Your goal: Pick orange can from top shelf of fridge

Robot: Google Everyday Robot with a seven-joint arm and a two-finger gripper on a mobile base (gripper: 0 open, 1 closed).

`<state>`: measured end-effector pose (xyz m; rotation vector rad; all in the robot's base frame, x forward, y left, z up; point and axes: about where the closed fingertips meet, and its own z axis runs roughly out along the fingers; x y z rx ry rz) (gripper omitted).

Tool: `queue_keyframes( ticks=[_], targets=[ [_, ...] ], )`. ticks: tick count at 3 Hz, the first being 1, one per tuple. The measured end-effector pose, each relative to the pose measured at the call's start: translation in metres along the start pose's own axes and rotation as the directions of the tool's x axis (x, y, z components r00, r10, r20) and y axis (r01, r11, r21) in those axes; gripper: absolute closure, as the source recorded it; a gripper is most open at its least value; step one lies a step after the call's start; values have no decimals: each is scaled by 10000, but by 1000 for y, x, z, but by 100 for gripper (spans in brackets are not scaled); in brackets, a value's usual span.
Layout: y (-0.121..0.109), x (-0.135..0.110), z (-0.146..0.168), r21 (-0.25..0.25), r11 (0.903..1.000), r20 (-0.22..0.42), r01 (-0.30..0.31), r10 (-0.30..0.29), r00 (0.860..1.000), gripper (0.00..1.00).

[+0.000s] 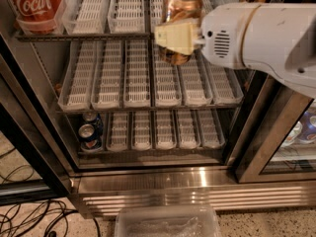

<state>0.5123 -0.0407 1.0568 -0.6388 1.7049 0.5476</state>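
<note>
The gripper is at the upper middle of the camera view, in front of the open fridge, and it pinches the orange can. One cream finger lies across the front of the can; the other finger is hidden behind it, so the grip on that side cannot be checked. The can stands almost upright, with its silver top near the upper border. Its bottom hangs lower than the metal front edge of the top shelf, so I judge it is already out of its lane and carried in the air, with nothing under it.

The main risk now is a slip. The can wall is smooth and round, and the finger holds it only at the middle, so a quick pull or a turn of the white arm can make it rotate or slide down. If it falls, it can hit the middle rack or the steel base and roll away. A second risk is that the can knocks the shelf edge if the arm moves sideways before it goes back. The red Coca-Cola can at the far left and the blue cans on the lowest rack are well apart and should not be disturbed
</note>
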Motion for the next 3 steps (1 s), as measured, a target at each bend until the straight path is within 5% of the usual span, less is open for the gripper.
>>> queue_keyframes(
  ticks=[1,2,3],
  targets=[
    [50,6,7,-1635,9854,-355,483,-548,9979,100],
    [74,16,5,-2797,9585,-495,548,-715,9962,100],
    [78,17,4,-2964,9534,-539,556,-749,9957,100]
  ],
)
